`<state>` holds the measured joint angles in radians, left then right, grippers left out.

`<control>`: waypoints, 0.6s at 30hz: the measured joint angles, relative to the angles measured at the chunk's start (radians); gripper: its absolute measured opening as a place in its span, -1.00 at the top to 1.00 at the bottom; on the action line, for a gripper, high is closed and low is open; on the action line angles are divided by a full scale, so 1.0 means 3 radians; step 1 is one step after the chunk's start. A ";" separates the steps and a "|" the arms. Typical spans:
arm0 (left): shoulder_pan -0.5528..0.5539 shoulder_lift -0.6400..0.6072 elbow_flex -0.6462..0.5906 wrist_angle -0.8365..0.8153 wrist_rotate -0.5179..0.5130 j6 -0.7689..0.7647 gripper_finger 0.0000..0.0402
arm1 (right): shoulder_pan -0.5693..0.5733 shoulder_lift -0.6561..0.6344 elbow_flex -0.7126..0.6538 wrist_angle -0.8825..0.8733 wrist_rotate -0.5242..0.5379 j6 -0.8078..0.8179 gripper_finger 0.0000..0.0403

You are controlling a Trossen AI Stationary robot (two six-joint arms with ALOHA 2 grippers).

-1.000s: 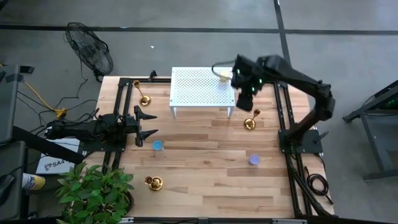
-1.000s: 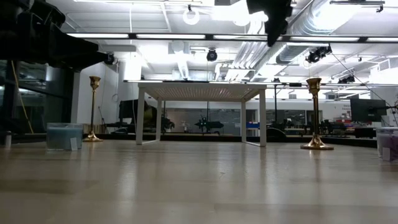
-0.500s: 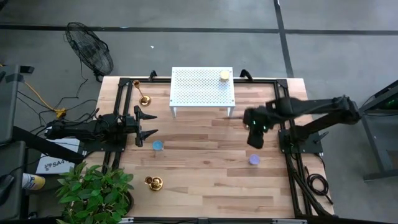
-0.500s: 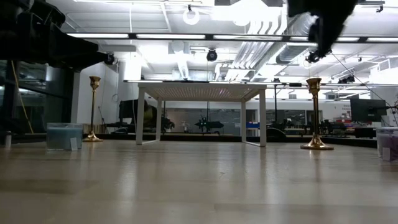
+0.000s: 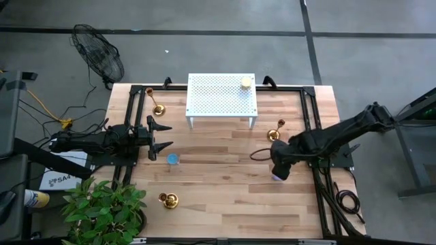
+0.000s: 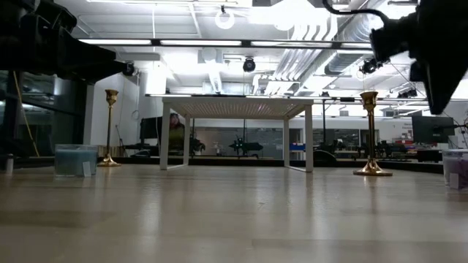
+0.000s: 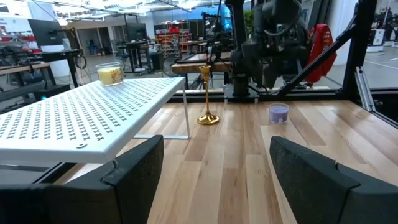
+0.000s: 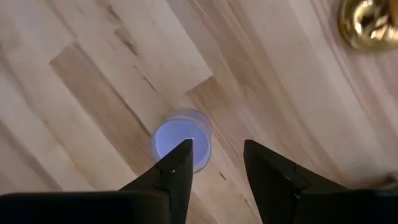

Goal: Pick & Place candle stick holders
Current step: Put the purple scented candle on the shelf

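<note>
Three shiny brass candle stick holders are standing on the pale wooden table [image 5: 218, 184]: one [image 5: 158, 107] at the far left by the black frame, one [image 5: 275, 132] to the right of the white perforated metal stand [image 5: 221, 95], one [image 5: 168, 199] near the front left edge. Three small round candles are showing too: a yellow candle [image 5: 245, 82] sitting on the stand's far right corner, a blue candle [image 5: 173, 158] left of centre, a purple candle [image 5: 277, 175] on the right.

The table's middle and front are lying open, with wide bare wood between blue and purple candles.

The right gripper [image 8: 214, 162] is hanging directly above the purple candle, jaws parted and holding nothing, the right-hand holder just beside it. A second ago it was up over the stand beside the yellow candle; it has swung out and down toward the front.

The left gripper [image 5: 162, 135] is waiting at the left side, jaws spread wide and empty, unchanged.
</note>
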<state>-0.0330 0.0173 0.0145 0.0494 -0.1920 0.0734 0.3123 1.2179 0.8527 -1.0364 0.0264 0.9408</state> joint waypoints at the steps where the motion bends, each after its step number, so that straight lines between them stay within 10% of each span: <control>1: 0.0000 -0.0001 0.0000 0.0000 0.0000 0.0000 -0.44 | 0.0038 0.0000 -0.0041 0.0024 0.0017 0.0108 0.32; 18: 0.0000 0.0000 0.0000 0.0000 0.0001 -0.0001 -0.44 | 0.0424 0.0003 -0.0501 0.0407 0.0231 0.1550 0.32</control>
<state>-0.0330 0.0172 0.0146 0.0494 -0.1917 0.0732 0.4395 1.2186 0.7025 -0.9142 0.0955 1.4058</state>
